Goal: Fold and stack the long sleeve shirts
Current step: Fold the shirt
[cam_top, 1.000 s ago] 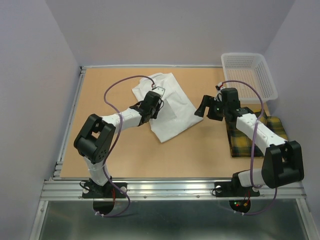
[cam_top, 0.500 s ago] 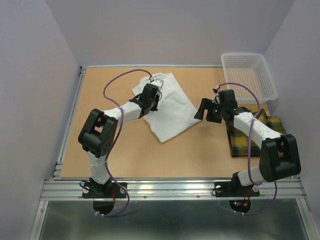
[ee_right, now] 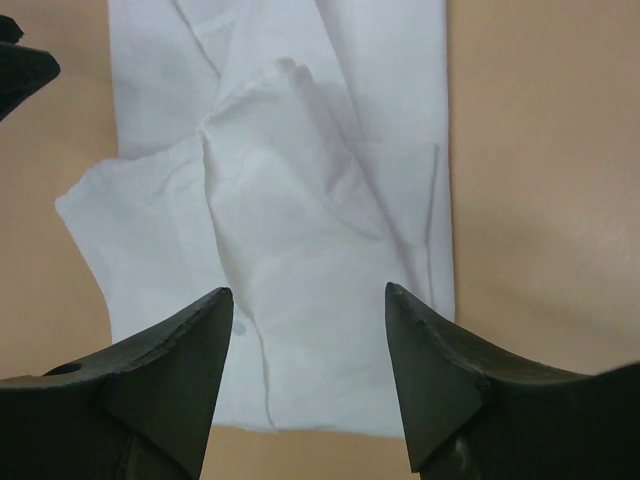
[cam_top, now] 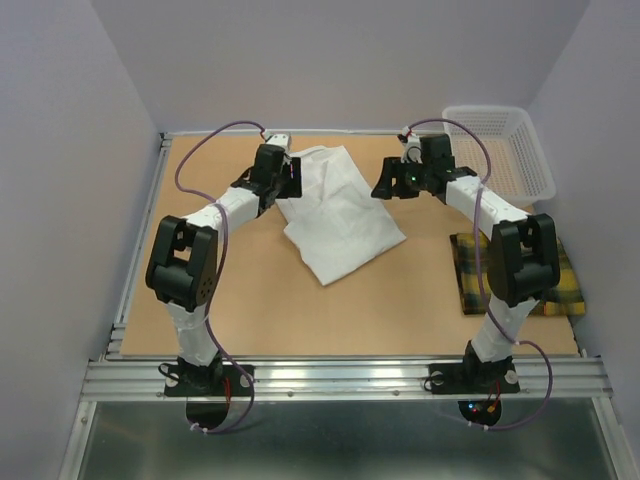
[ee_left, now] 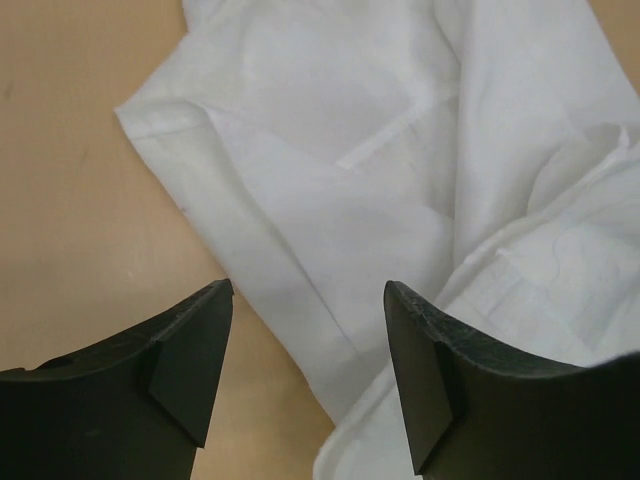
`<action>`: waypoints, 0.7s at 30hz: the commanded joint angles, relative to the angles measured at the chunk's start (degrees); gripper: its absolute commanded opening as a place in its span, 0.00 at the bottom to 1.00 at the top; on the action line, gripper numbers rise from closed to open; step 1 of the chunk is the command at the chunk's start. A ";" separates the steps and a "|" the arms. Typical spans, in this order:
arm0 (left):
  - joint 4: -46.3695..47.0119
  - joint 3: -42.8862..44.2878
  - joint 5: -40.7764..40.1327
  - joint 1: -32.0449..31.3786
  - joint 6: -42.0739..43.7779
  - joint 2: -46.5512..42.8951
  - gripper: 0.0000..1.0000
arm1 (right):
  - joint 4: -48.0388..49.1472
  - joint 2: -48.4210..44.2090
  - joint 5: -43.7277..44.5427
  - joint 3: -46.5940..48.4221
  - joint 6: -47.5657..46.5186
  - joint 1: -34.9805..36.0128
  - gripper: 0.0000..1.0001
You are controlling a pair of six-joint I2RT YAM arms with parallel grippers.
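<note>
The plain white cloth shirt point(cam_top: 340, 215) lies rumpled on the tan surface point(cam_top: 250, 300). The left end effector point(ee_left: 308, 290) and right end effector point(ee_right: 308, 290) hover above its far end, jaws apart, empty. It probably handles light and floppy, so the edge corners look best to pinch.

Looks like a lab test cell: plain walls point(cam_top: 70, 150) boxing in a wooden counter point(cam_top: 260, 310), aluminium rails point(cam_top: 340, 378) at its near edge.

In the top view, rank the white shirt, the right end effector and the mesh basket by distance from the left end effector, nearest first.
1. white shirt, right beneath the left end effector.
2. right end effector, across the shirt, on its right side.
3. mesh basket, far right, past the right end effector.
</note>
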 commanded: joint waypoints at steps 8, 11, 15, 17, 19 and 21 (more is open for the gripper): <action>1.61 10.11 8.13 4.59 -4.06 8.53 0.71 | 1.53 19.73 -8.72 23.79 -4.37 2.12 0.62; 1.69 10.28 8.23 4.77 -4.23 10.47 0.71 | 1.53 22.99 -9.41 27.57 -4.29 3.09 0.61; 1.87 9.49 8.05 5.03 -4.67 11.88 0.70 | 1.61 27.83 -9.51 30.75 -3.94 3.70 0.61; 2.22 8.70 8.40 5.20 -5.20 12.41 0.70 | 1.70 29.06 -9.51 31.28 -3.50 3.79 0.59; 2.48 7.92 8.75 5.56 -5.55 12.59 0.70 | 1.70 29.94 -9.77 31.72 -3.49 3.79 0.54; 2.84 7.21 8.84 5.73 -5.82 12.94 0.70 | 1.70 30.74 -10.21 32.08 -3.41 3.79 0.45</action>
